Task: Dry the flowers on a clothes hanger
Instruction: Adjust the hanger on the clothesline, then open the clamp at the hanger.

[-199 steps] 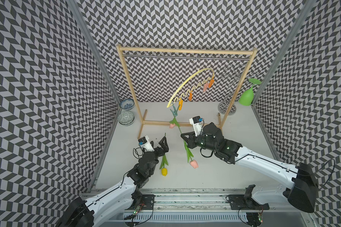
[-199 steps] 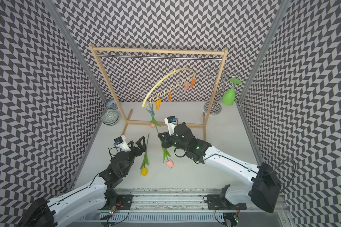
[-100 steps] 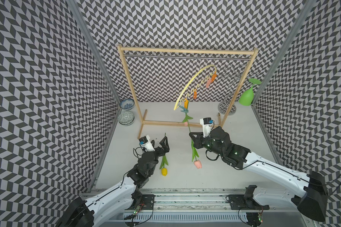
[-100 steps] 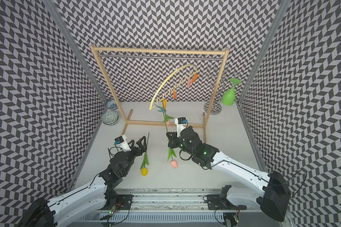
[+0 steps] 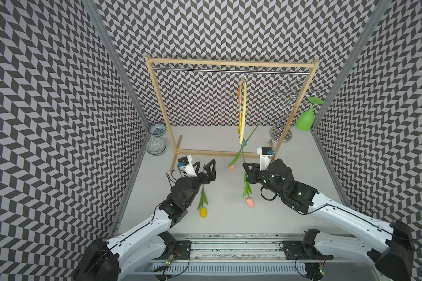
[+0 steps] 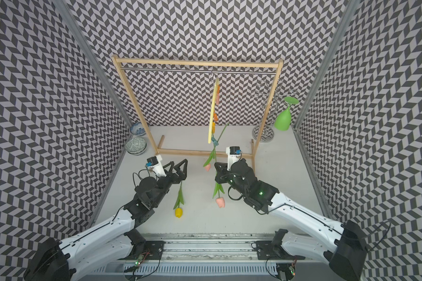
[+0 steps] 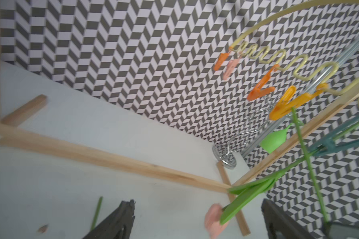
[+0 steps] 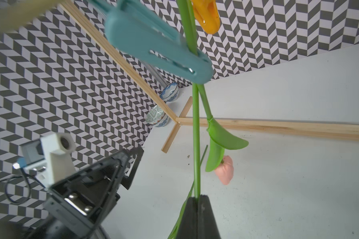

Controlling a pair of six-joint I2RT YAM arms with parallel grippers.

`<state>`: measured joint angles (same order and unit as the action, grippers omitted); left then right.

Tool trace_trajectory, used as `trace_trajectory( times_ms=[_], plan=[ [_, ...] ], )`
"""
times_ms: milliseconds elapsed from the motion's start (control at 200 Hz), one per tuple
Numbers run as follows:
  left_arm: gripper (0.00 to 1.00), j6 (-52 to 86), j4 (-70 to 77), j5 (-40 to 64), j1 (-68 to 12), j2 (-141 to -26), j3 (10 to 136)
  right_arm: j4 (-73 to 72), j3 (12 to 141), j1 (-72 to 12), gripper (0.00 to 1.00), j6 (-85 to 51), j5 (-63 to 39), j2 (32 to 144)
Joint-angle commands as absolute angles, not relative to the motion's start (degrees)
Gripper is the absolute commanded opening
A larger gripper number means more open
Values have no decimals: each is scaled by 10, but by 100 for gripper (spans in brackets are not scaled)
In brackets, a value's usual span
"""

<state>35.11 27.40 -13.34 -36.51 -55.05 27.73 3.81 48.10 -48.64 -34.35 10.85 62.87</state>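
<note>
- Chevron-patterned walls (image 5: 59,121) close in a pale table (image 5: 229,223); at its back you have a wooden rack (image 5: 229,62) with a metal rail (image 5: 193,70).
- Your clothes hanger (image 5: 243,109) hangs from that rail by its hook. It is turned edge-on in both top views, so its wavy bar and pins collapse into one thin strip.
- You can see the orange clothespins (image 7: 257,94) spread out in the left wrist view, but that view is smeared with blur and the hanger's arch runs out of frame.
- At the hanger's low end a blue clothespin (image 8: 158,47) pinches the stem of the clipped pink tulip (image 8: 225,171), which hangs bloom-down.
- Your right gripper (image 8: 197,200) is clamped on the stem of the held pink tulip (image 5: 249,202), with the bloom hanging below the fingers.
- That stem rises to the blue clothespin, and you cannot tell whether the pin bites it too. Its bloom is cut off in the right wrist view.
- Your left gripper (image 5: 206,161) has its jaws spread wide with nothing between them, near the clipped pink tulip.
- The yellow tulip (image 5: 203,212) lies flat on the table, with part of its stem hidden under the left gripper.
- Two patterned bowls (image 5: 156,145) sit in the back left corner.
- A wire stand (image 5: 280,134) carrying an upturned green glass (image 5: 304,120) is partly masked by the rack's post.
</note>
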Motion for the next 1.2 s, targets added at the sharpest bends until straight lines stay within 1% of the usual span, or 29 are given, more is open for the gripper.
trace_trajectory(
  times_ms=[0,70,195,406,556,661,791,941,1092,1197],
  plan=[
    [100,358,223,-25,-347,-596,374,13,470,-479,0,-360,141,608],
    [100,341,221,22,-339,-632,424,6,465,-477,0,-368,151,603],
    [100,307,266,134,-319,-696,483,-6,455,-475,0,-377,162,592],
    [96,290,296,207,-321,-814,582,-3,444,-462,0,-365,173,576],
    [95,278,312,231,-336,-873,634,1,439,-430,0,-353,162,568],
    [97,263,316,236,-344,-902,670,-4,438,-397,0,-344,137,565],
    [97,261,296,254,-344,-944,732,-10,441,-368,0,-328,120,569],
    [95,261,259,272,-348,-993,800,-15,449,-346,0,-314,97,581],
    [93,241,227,248,-358,-1012,835,-20,465,-338,0,-305,81,597],
    [89,238,218,240,-359,-1019,846,-23,475,-337,0,-302,69,604]
  ],
)
